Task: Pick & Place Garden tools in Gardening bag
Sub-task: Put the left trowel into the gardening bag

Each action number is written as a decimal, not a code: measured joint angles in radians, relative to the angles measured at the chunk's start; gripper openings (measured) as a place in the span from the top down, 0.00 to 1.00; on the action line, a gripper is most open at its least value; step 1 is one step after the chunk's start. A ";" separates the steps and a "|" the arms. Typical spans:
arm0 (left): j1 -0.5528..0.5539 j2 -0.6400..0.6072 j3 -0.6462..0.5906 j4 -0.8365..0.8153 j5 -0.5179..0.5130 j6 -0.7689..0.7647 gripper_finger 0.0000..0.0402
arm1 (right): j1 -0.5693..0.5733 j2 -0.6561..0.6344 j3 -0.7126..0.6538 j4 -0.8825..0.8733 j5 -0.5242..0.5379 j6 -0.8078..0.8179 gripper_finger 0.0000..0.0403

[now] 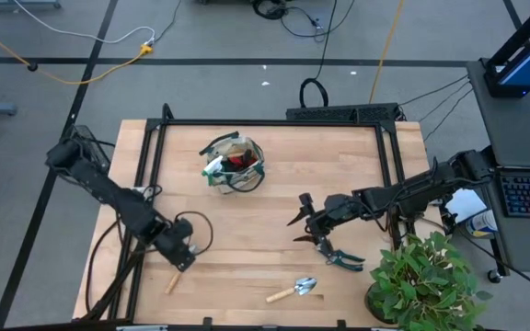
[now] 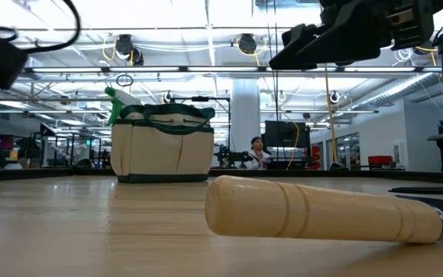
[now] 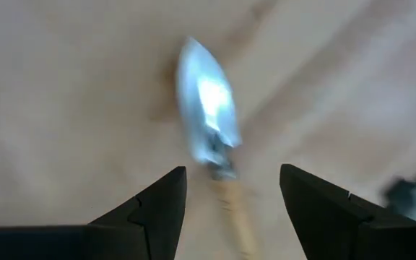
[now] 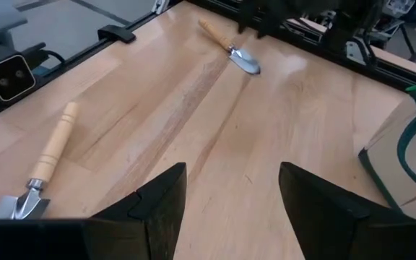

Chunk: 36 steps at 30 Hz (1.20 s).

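The tan gardening bag [image 1: 231, 164] with green trim stands at the table's far middle, holding a red item [image 1: 239, 161] and a green-and-white item [image 1: 214, 166]; it also shows in the low view [image 2: 162, 146]. My left gripper [image 1: 180, 260] is open near the front left, above a wooden-handled trowel [image 3: 206, 108], its fingers on either side of the trowel's handle [image 3: 235, 213] without touching it. My right gripper [image 1: 304, 221] is open and empty above the table's right middle. Dark pruning shears [image 1: 339, 256] and a second trowel [image 1: 293, 291] lie flat on the table.
A leafy potted plant [image 1: 421, 280] stands at the front right corner, close to the shears. A black frame [image 1: 274, 122] runs around the tabletop. The second trowel's wooden handle [image 2: 321, 211] lies close before the low camera. A person [image 2: 258, 151] sits in the room beyond.
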 joint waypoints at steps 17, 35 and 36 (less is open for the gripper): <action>-0.213 0.146 -0.037 0.211 -0.068 -0.160 0.43 | 0.000 0.000 0.000 -0.015 0.002 -0.018 0.47; -0.124 0.176 -0.031 0.235 -0.152 0.101 0.86 | -0.013 0.000 0.000 -0.016 0.000 -0.031 0.47; -0.107 0.171 -0.028 0.242 -0.173 0.146 0.86 | -0.013 0.000 0.000 -0.016 0.000 -0.031 0.47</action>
